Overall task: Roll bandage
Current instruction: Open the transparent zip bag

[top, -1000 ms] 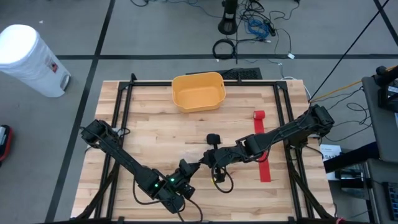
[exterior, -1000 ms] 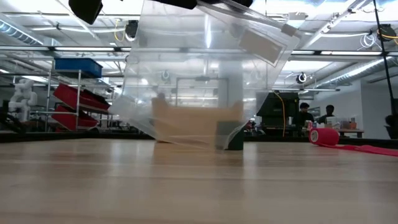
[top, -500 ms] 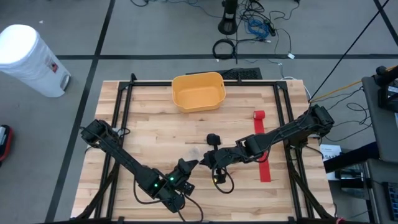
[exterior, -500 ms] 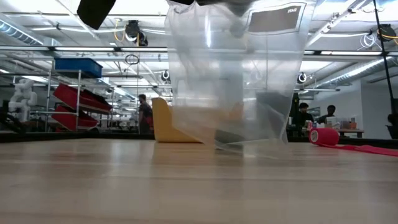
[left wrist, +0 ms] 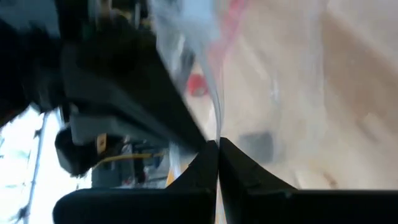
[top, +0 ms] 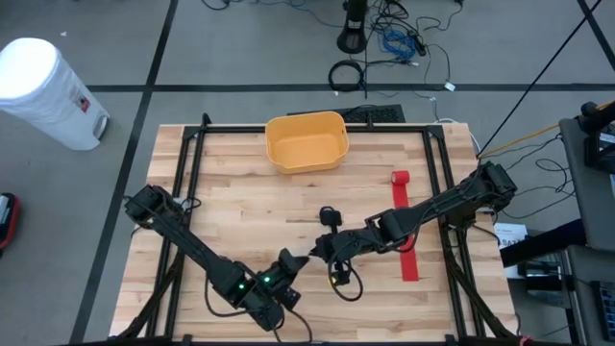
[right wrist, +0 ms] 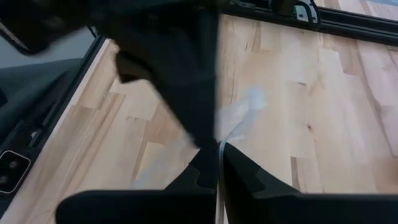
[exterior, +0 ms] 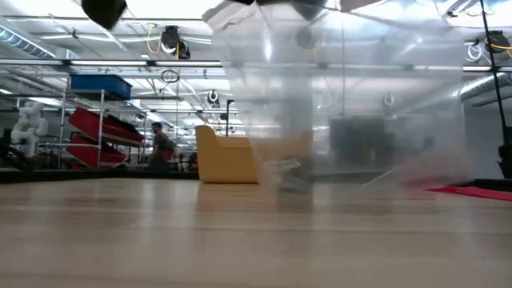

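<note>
A red bandage (top: pixel 406 240) lies on the right of the table as a flat strip, its rolled end (top: pixel 400 178) toward the far edge; no gripper touches it. In the low view the strip (exterior: pixel 474 190) shows at the right. A clear plastic bag (exterior: pixel 344 96) hangs over the middle of the table between my two grippers. My left gripper (top: pixel 302 260) comes from the near left and is shut on the bag. My right gripper (top: pixel 323 252) comes from the right and is shut on it too. My left gripper pinches a thin edge of the clear bag (left wrist: pixel 217 118) between its two fingers, which slant a little downward from the near left. The film runs on away from the fingertips. My right gripper pinches the bag's film (right wrist: pixel 219 144) between its two fingers, slanting down from the table's right. The bag hangs below both grippers with its lower part close to the table.
A yellow bin (top: pixel 307 140) stands at the far middle of the table. A small dark object (top: pixel 330 213) sits just beyond the grippers. A black frame (top: pixel 437 154) runs around the tabletop. People move about in the room behind the table.
My left gripper has closed on the bag's edge beside the right gripper. The bag has swung round and spread out: in the low view it already hung wide across the middle, and now it stretches wide toward the right, in front of the bandage roll.
</note>
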`<state>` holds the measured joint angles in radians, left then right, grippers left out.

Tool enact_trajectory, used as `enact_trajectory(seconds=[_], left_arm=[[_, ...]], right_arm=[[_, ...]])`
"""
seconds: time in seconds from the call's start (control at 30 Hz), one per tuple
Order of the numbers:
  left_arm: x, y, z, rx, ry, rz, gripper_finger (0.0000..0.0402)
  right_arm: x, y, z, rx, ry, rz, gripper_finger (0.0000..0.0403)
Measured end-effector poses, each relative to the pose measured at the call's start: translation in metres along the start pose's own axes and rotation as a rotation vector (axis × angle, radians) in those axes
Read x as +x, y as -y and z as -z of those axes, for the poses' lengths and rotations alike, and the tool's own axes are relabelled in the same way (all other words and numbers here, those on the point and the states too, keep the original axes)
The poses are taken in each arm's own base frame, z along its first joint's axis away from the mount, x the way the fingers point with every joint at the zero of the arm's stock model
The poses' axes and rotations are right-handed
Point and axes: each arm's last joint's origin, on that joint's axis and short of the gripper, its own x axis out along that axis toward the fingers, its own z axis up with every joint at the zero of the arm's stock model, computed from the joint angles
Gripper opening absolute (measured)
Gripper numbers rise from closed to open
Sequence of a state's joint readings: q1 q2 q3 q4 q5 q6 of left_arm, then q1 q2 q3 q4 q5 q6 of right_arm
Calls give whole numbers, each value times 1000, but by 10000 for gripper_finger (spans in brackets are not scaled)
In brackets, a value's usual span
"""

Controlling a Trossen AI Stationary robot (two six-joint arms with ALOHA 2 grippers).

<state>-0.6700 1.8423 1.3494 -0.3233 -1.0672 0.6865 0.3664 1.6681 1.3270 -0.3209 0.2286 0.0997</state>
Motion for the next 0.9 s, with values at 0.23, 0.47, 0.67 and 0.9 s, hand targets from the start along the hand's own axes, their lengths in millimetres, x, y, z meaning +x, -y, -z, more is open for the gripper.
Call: enact_trajectory(seconds=[0.23,0.47,0.67,0.9], left_arm=[[-15,-8,-13,-57,94,44,6],[-25,-11,-22,-96,184,112,6],[-30,-15,-28,-113,263,184,6],[-31,-21,-31,-164,267,134,6]], right_arm=[[-6,2,-2,-1,11,10,0],[-8,2,-3,0,11,10,0],[-8,2,-2,-5,6,6,0],[-8,2,-2,-13,3,8,0]])
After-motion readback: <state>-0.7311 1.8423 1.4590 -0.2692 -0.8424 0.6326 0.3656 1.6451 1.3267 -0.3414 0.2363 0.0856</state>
